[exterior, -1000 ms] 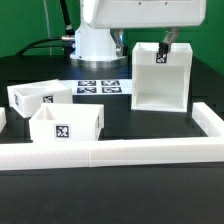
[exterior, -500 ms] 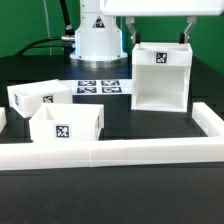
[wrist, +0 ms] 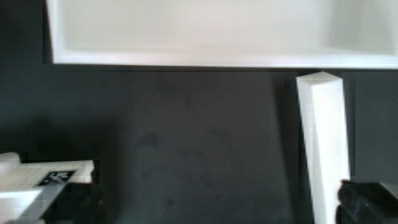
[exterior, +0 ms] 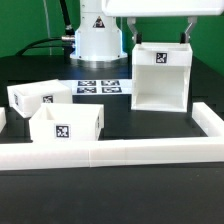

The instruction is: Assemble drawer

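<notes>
The white boxy housing (exterior: 160,78) stands upright at the exterior view's right, open front facing the camera and a tag on its top band. Two small open-top trays (exterior: 38,97) (exterior: 66,124) with tags sit at the left. My gripper (exterior: 161,41) is open and empty, one dark finger showing above each top corner of the housing. In the wrist view the housing (wrist: 196,35) lies away from the gripper (wrist: 222,205). Only dark table and a strip of white wall are between the fingertips (wrist: 368,200). A tray corner (wrist: 32,178) shows beside one finger.
A long low white wall (exterior: 110,152) runs along the front and turns back at the right (exterior: 210,120); that arm also shows in the wrist view (wrist: 317,130). The marker board (exterior: 100,87) lies by the robot base (exterior: 95,40). The table is black.
A second ago one finger showed over the housing's top; the hand has since shifted so both fingers flank the top. The housing has not moved. Nothing on the table moved in the last half second.
</notes>
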Action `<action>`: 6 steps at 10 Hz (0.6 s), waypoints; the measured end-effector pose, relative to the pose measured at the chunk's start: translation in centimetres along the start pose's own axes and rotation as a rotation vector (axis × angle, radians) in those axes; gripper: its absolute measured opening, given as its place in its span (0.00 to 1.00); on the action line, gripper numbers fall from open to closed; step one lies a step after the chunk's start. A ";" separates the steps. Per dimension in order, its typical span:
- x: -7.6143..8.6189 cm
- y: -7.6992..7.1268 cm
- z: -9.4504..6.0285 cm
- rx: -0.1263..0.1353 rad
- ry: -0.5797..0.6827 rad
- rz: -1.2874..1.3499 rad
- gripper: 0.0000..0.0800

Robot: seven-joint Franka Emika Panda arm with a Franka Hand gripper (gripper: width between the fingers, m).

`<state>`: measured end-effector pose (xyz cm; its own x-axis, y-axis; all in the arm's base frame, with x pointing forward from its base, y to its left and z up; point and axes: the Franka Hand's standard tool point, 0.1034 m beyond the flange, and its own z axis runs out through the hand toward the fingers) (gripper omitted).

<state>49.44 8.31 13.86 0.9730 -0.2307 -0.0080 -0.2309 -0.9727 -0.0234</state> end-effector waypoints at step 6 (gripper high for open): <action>-8.0 -4.6 1.6 -0.007 -0.008 -0.002 0.81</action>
<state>42.73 14.69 12.46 0.9733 -0.2288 -0.0164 -0.2290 -0.9733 -0.0167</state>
